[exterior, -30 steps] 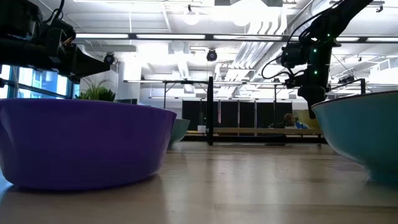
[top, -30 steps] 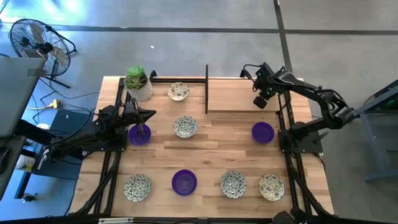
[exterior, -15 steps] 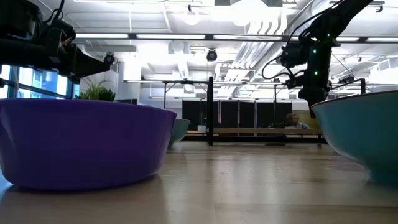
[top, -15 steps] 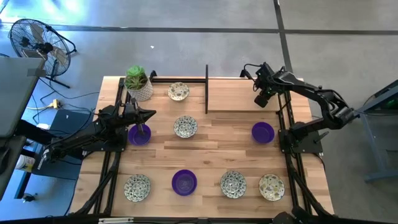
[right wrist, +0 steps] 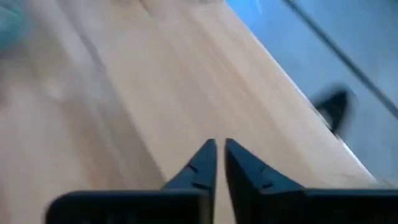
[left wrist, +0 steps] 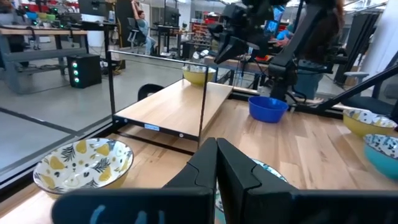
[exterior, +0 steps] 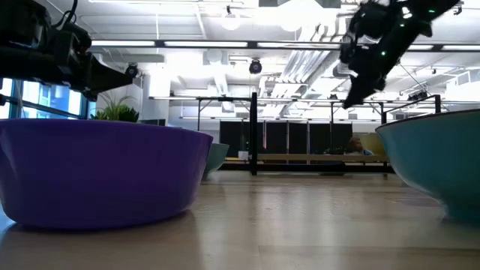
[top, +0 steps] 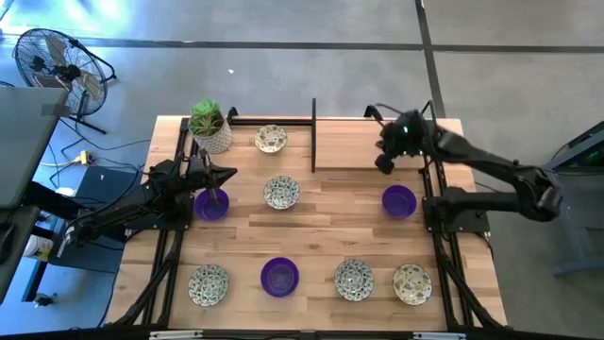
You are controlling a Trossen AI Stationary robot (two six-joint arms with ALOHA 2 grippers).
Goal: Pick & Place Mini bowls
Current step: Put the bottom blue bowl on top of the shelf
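Seen from above and read from left to right: the left gripper [top: 219, 176] hangs over the purple bowl [top: 211, 204] near the table's left edge, its fingers [left wrist: 214, 165] pressed together with nothing between them. Beyond it stands the potted plant [top: 209, 124], and beside that a patterned bowl [top: 271, 140] at the far edge; a second patterned bowl [top: 281, 193] lies mid-table. Along the near edge sit, in order, a patterned bowl [top: 208, 284], a purple bowl [top: 279, 277], and two more patterned bowls [top: 354, 280] [top: 412, 283]. Right of the thin upright divider [top: 313, 134] lies a raised wooden platform [top: 359, 146], its one bowl hidden in the overhead view. The right gripper [top: 386, 161] hovers above this platform's right end; its fingers [right wrist: 205, 163] are nearly closed, a narrow gap only, and empty. Another purple bowl [top: 399, 200] rests on the table just in front of the platform. As a judgement: no bowl is in hand, the platform, if it is the destination, carries one, and the other eight bowls lie scattered, so the task appears barely begun, with every other transfer still outstanding.
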